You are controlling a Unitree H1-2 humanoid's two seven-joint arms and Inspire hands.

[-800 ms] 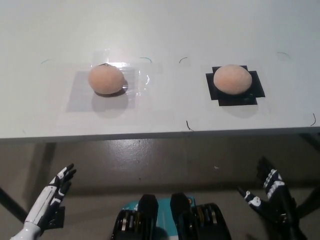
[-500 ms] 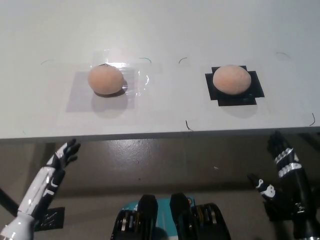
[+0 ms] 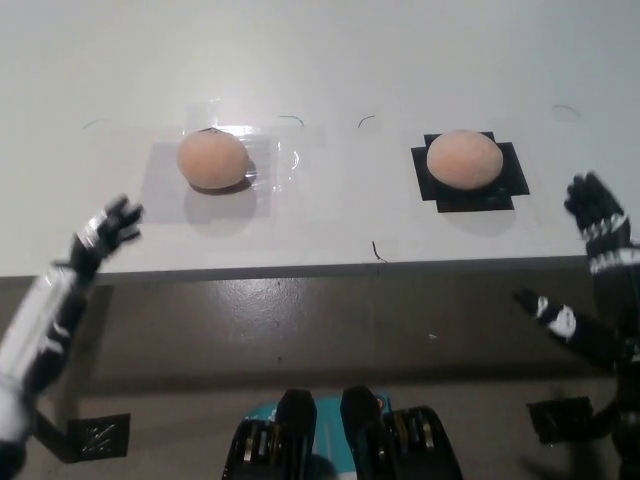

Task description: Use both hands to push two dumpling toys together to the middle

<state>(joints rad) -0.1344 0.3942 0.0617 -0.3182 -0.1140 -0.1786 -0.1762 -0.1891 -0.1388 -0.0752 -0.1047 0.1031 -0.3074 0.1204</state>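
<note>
Two dumpling toys sat on the white table (image 3: pixel 330 60), and both were round, pale peach and plush-looking. The left dumpling toy (image 3: pixel 212 159) lay at about ten o'clock from the middle of the scene, resting on a sheet of clear film (image 3: pixel 268 160) over a faint grey rectangle (image 3: pixel 160 195). The right dumpling toy (image 3: pixel 464 158) lay at about two o'clock, sitting on a black cross-shaped patch (image 3: pixel 505 180). The two were well apart, with bare tabletop between them. A few short curved pen marks dotted the surface, one of them a small mark (image 3: pixel 377 251) near the front edge at roughly six o'clock from the gap between the toys.

There were two robot hands in sight, one on each side. The white left hand (image 3: pixel 105 235) was up over the table's front edge at about eight o'clock from the left toy, fingers spread apart and holding nothing, near the toy but not touching it. The black right hand (image 3: pixel 597 215) stood at about four o'clock from the right toy, just off the patch's outer side, its fingers likewise apart and empty, clear of the toy.

Below the table edge lay a brownish floor (image 3: pixel 320 320).
</note>
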